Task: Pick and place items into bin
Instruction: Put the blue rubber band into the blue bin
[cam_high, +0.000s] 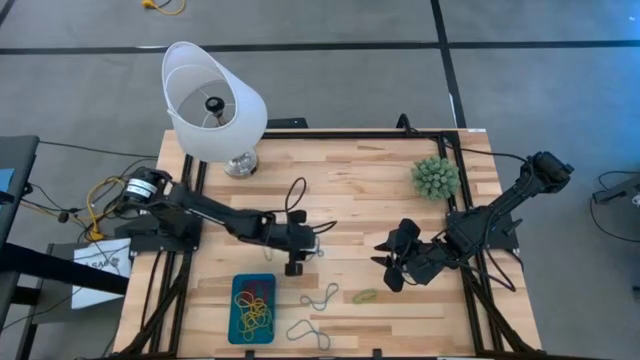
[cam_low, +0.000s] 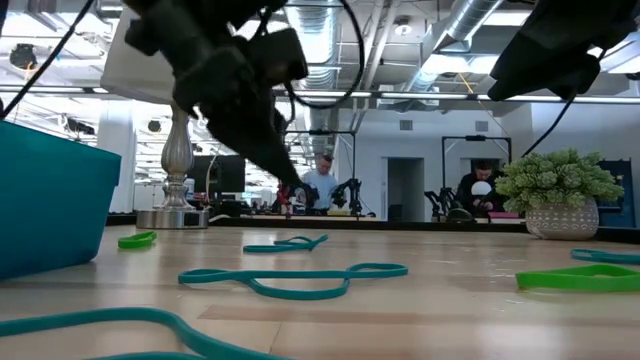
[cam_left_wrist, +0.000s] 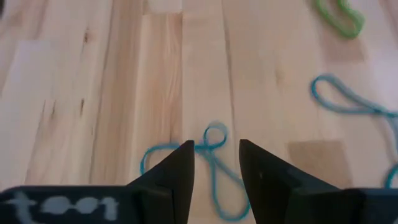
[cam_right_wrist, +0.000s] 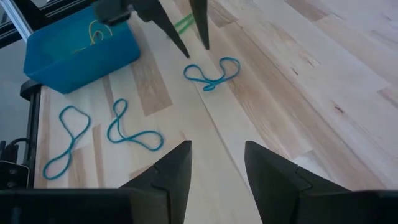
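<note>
High view: wooden table (cam_high: 380, 180) with bin (cam_high: 252, 307) near front edge, left of centre, holding a tangle of yellow and red bands (cam_high: 254, 310). Grey-blue loop (cam_high: 320, 297) just right of bin, a second loop (cam_high: 308, 333) nearer front edge, green band (cam_high: 364, 296) farther right. Left gripper (cam_high: 318, 243) above table centre, behind bin, pointing right; right gripper (cam_high: 385, 260) opposite, pointing left; the two near each other, apart. Lamp (cam_high: 215, 102) at back left, plant ball (cam_high: 436, 177) at back right. Low view: bin wall (cam_low: 45, 205) at left edge, teal loops (cam_low: 295, 279) flat on wood in front, green band (cam_low: 137, 239) by lamp base (cam_low: 175, 215), another green band (cam_low: 580, 276) at right, plant (cam_low: 560, 190) behind it. Dark arm descending from upper left, tip off the surface; people in room beyond. Left wrist view: fingers (cam_left_wrist: 180, 171) apart, nothing between them, poised over a twisted blue loop (cam_left_wrist: 211, 165) on wood; contact with it not discernible; more blue (cam_left_wrist: 348, 102) and green (cam_left_wrist: 339, 17) loops farther off. Right wrist view: fingers (cam_right_wrist: 180, 165) apart, empty, above bare wood; two blue loops (cam_right_wrist: 134, 130) (cam_right_wrist: 65, 140) beside; left gripper's tips (cam_right_wrist: 186, 28) just over a third blue loop (cam_right_wrist: 212, 73); bin (cam_right_wrist: 81, 53) beyond with yellow band inside.
</note>
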